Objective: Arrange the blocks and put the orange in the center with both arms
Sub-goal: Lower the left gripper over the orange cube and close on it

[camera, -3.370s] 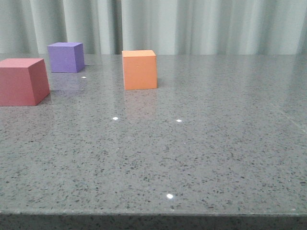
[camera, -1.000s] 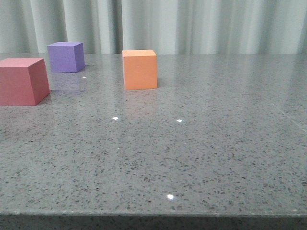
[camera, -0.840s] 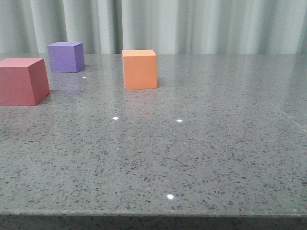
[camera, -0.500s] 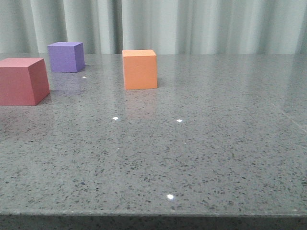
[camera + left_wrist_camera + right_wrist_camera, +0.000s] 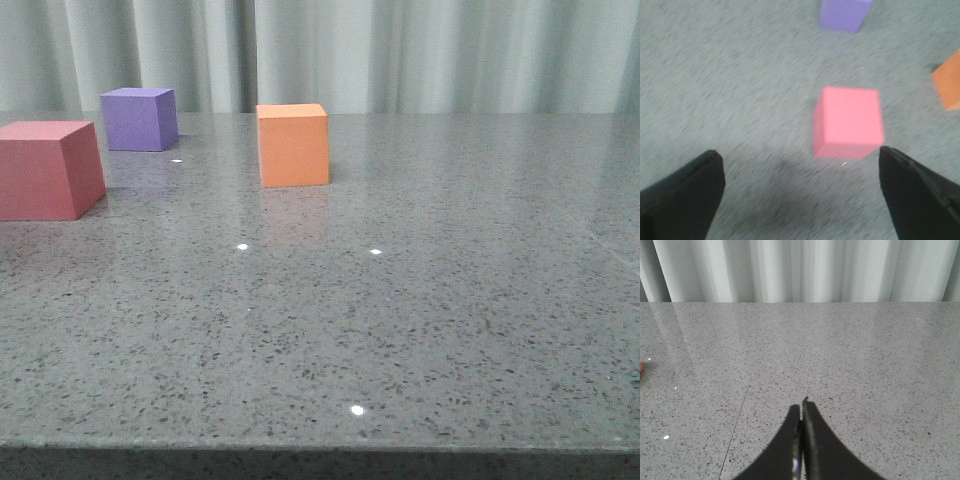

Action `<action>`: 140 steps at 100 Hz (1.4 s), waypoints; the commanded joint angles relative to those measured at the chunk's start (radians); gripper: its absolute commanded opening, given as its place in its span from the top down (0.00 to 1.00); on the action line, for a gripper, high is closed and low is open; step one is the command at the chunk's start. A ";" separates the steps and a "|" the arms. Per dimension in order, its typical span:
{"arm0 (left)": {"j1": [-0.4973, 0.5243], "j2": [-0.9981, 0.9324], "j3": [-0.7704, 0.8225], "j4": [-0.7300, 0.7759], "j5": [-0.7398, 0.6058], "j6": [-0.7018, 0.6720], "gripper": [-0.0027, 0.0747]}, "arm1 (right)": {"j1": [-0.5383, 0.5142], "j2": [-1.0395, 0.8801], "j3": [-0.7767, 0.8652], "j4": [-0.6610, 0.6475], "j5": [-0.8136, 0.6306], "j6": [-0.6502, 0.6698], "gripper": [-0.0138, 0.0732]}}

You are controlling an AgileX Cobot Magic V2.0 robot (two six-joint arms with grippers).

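While sharp-edged and matte, the orange cube (image 5: 293,145) stands upright.

a polished grey speckled stone surface (image 5: 430,300) fills most of the front view, flecked with dark grains and glossy enough to carry soft reflections. small bright white glints of overhead light (image 5: 357,410) dot it, one near the front edge and others further back. the front edge (image 5: 320,455) drops to a darker band. behind the far edge hangs a pale grey-green pleated curtain (image 5: 450,55) in vertical folds, spanning the whole width. the right wrist view shows the same curtain (image 5: 805,270) and a faint seam line (image 5: 735,430) across the stone.
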 commanded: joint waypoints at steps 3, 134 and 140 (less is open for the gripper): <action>-0.082 0.049 -0.098 -0.040 -0.133 -0.044 0.21 | -0.008 0.000 -0.028 -0.019 -0.078 -0.007 0.92; -0.604 0.894 -0.852 0.576 -0.004 -0.642 0.21 | -0.008 0.000 -0.028 -0.019 -0.078 -0.007 0.92; -0.604 0.903 -0.852 0.576 0.003 -0.648 0.21 | -0.008 0.000 -0.028 -0.019 -0.078 -0.007 0.92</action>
